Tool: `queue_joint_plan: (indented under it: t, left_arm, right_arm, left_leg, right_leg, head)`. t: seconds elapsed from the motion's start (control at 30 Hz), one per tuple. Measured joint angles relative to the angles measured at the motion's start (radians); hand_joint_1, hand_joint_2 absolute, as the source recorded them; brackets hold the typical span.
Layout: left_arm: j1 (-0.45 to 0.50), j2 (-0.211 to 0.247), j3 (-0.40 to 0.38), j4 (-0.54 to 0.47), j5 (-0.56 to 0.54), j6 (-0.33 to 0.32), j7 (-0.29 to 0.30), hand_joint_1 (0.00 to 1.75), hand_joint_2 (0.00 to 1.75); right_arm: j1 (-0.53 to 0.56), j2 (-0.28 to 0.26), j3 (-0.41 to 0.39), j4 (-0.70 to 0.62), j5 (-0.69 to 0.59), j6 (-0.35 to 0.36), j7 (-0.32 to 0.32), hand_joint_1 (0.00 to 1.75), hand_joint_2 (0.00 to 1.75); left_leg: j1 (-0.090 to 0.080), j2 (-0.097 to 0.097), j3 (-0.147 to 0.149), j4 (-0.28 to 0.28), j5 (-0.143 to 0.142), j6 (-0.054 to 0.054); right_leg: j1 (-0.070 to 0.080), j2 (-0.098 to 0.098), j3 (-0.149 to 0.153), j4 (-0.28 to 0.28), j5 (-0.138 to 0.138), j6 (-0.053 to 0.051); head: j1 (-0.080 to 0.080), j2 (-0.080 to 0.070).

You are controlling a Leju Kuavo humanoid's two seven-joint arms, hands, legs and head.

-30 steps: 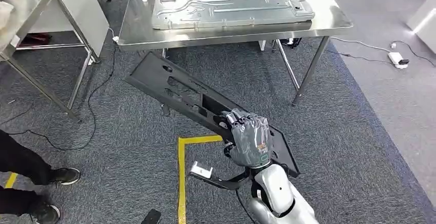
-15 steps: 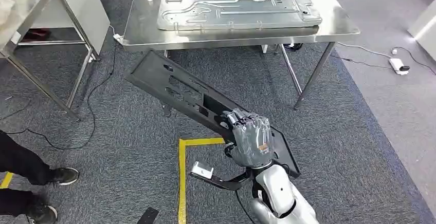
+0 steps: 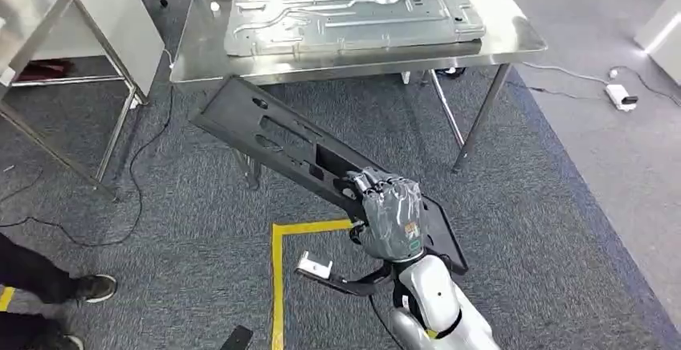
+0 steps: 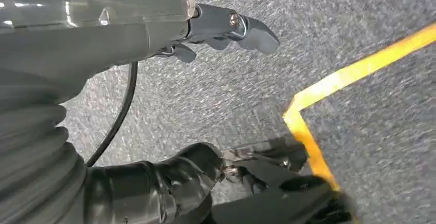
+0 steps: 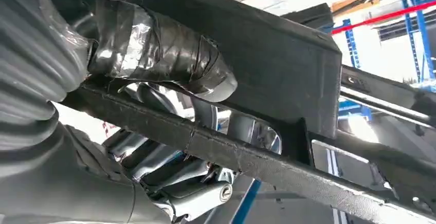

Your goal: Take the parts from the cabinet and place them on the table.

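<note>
A: Where are we in the task?

B: Carrying step. Our right hand grips the long black panel near its close end, fingers wrapped over the top edge. In the right wrist view the taped thumb lies on one face of the panel and the fingers sit on the other side of its rail, so we judge the grasp firm.

A: And the panel itself?

B: Off the floor, tilted. It runs from the fingers up and away toward the steel table, and its far end sits low by the tabletop's near edge, not on it.

A: Left hand?

B: The left hand hangs over the carpet by the yellow tape, grasping nothing. Fingers look loosely curled, but we can't tell from that angle whether they're spread or clenched.

A: Room on the tabletop?

B: Tight. A big grey metal plate covers most of it, well beyond the fingers. The bare strip is along the near edge and the right end.

A: Next move?

B: We'd say raise the far end above the edge, carry the panel forward and lay it flat. Most of the length hangs out past the fingers, so the risk is clipping the rim or the plate.
</note>
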Motion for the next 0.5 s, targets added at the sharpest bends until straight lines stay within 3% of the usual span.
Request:
queue_joint_plan:
  t: [0.03,0.07,0.17,0.23,0.27,0.3,0.37,0.4,0.43,0.5]
  left_arm:
    - [0.000,0.001,0.000,0.000,0.000,0.000,0.000,0.00,1.75]
    - [-0.002,0.002,-0.001,0.000,0.000,0.000,0.000,0.00,1.75]
    - [-0.002,0.003,-0.003,0.000,0.000,0.000,0.001,0.00,1.75]
    - [-0.001,0.001,-0.005,0.000,0.000,0.000,0.001,0.00,1.75]
    - [-0.002,0.000,-0.007,0.000,0.000,0.000,0.000,0.00,1.75]
    - [-0.004,0.000,-0.008,0.000,0.000,0.000,0.000,0.00,1.75]
    - [-0.004,0.000,-0.010,0.000,0.000,0.000,0.000,0.00,1.75]
    - [-0.002,0.000,-0.010,0.000,0.000,0.000,0.001,0.00,1.75]
    - [-0.001,0.000,-0.010,0.000,0.000,0.000,0.001,0.00,1.75]
    - [0.001,0.000,-0.010,0.000,0.000,0.000,0.001,0.00,1.75]
  right_arm:
    - [-0.001,0.000,0.000,0.000,0.000,0.000,-0.002,1.75,1.75]
    - [-0.002,0.000,0.000,0.000,0.000,-0.001,-0.003,1.75,1.75]
    - [-0.002,0.000,0.000,-0.001,-0.001,-0.002,-0.006,1.75,1.75]
    - [-0.003,0.001,0.000,-0.004,-0.001,-0.003,-0.007,1.75,1.75]
    - [-0.006,0.001,0.000,-0.005,-0.001,-0.004,-0.007,1.75,1.75]
    - [-0.009,0.001,0.000,-0.006,-0.001,-0.006,-0.007,1.75,1.75]
    - [-0.005,0.000,0.001,-0.005,-0.001,-0.006,-0.007,1.75,1.75]
    - [-0.002,-0.001,0.001,-0.005,-0.001,-0.006,-0.007,1.75,1.75]
    - [-0.001,-0.001,0.002,-0.005,-0.002,-0.006,-0.007,1.75,1.75]
    - [-0.002,-0.001,0.002,-0.005,-0.005,-0.006,-0.009,1.75,1.75]
  left_leg:
    - [-0.004,-0.001,0.028,-0.082,0.031,0.009]
    - [-0.010,-0.002,0.044,-0.093,0.013,0.012]
    - [-0.015,-0.002,0.045,-0.104,0.008,0.019]
    - [-0.002,-0.002,0.066,-0.128,0.012,0.027]
    - [0.000,-0.001,0.072,-0.131,0.009,0.034]
    - [0.000,-0.001,0.075,-0.131,0.007,0.037]
    - [0.000,0.000,0.082,-0.131,-0.004,0.039]
    - [0.000,-0.001,0.087,-0.130,-0.008,0.039]
    - [0.001,-0.001,0.095,-0.130,-0.014,0.038]
    - [0.002,-0.003,0.117,-0.127,-0.031,0.031]
  right_leg:
    - [0.001,0.000,0.007,0.000,-0.007,0.002]
    - [0.008,0.000,0.006,0.002,-0.012,0.009]
    - [0.000,-0.001,0.008,-0.006,-0.015,0.024]
    - [0.002,-0.003,0.013,0.003,-0.027,0.038]
    - [0.003,-0.005,-0.008,0.047,-0.050,0.041]
    - [0.000,-0.006,-0.049,0.120,-0.080,0.045]
    - [-0.008,-0.006,-0.152,0.286,-0.130,0.053]
    - [-0.010,-0.006,-0.180,0.316,-0.123,0.055]
    - [-0.014,-0.006,-0.184,0.299,-0.091,0.057]
    - [-0.020,-0.008,-0.127,0.141,0.029,0.057]
  head:
    - [0.001,0.000]
    - [0.002,0.000]
    - [0.000,0.000]
    - [0.000,0.000]
    - [0.007,0.000]
    - [0.006,0.000]
    - [0.006,0.000]
    - [0.006,0.000]
    - [0.006,0.000]
    - [0.006,0.000]
